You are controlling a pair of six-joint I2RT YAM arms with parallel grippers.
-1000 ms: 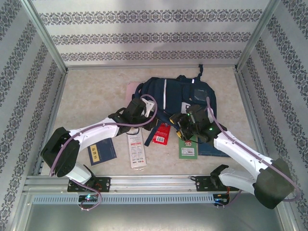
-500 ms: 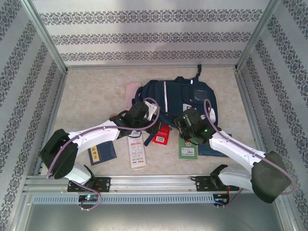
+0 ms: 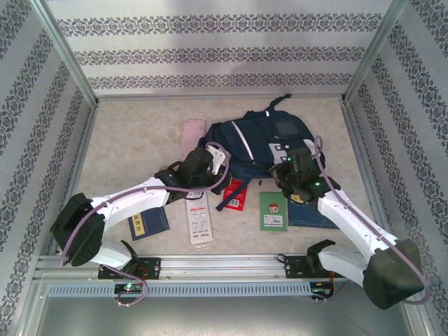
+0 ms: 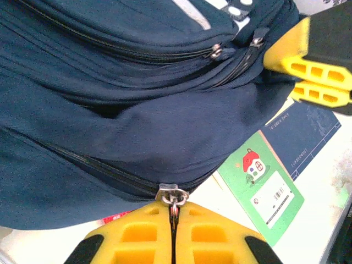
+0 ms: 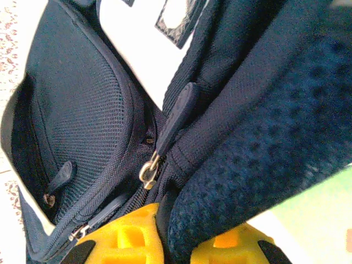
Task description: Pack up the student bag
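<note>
Seeing from above: my student bag (image 3: 260, 137) lies on the table (image 3: 133, 147), far from me and a bit to the right, with its white stripe facing up.
Left gripper (image 4: 174, 213): I see its yellow fingers (image 4: 137, 236) pressed tight together. They pinch the small silver zip pull (image 4: 173, 193) on the near left side of the bag.
Right gripper (image 5: 181, 228): it is squeezed onto a thick, soft blue edge of the bag, on the near right side.
Second zip pull (image 5: 148, 171): it hangs just past my right gripper, beside a pocket lined with net cloth.
Green book (image 3: 274, 211): it lies flat, near of the bag, with a little red house on it.
Dark book (image 3: 311, 214): just right of the green book, partly under my right arm.
Blue book (image 3: 148, 222): near left, partly under my left arm.
White card (image 3: 199, 220): long and thin, between the blue book and the green book.
Red packet (image 3: 235, 194): right at the bag's near edge.
Pink thing (image 3: 190, 136): just left of the bag. I cannot tell what it is.
</note>
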